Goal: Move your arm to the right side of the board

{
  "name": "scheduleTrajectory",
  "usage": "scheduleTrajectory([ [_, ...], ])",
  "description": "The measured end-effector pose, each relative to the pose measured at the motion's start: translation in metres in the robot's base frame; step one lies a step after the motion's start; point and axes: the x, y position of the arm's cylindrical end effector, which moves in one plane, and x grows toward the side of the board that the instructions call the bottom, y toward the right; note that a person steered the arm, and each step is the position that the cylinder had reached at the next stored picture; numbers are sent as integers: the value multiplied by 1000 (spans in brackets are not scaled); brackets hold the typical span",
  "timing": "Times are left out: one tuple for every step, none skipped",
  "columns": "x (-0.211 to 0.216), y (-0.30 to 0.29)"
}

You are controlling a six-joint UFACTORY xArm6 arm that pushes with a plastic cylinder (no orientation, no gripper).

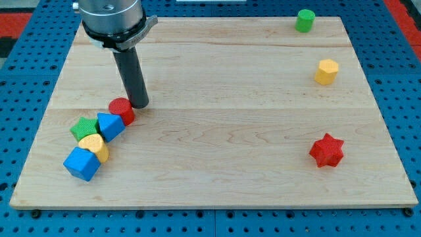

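My tip [139,105] rests on the wooden board [217,85] in the view's left half, just right of and touching or nearly touching a red cylinder [121,110]. Below-left of it lies a cluster: a blue block [110,125], a green star-like block [83,128], a yellow block [94,146] and a blue cube [81,163]. On the view's right side stand a green cylinder [305,20] at the top, a yellow hexagonal block [326,71] below it, and a red star [327,150] lower down.
The board lies on a blue perforated table [26,79]. The arm's metal flange [112,20] hangs over the board's top-left part.
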Motion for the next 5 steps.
scheduleTrajectory([
  [9,33],
  [12,102],
  [12,201],
  [10,311],
  [13,396],
])
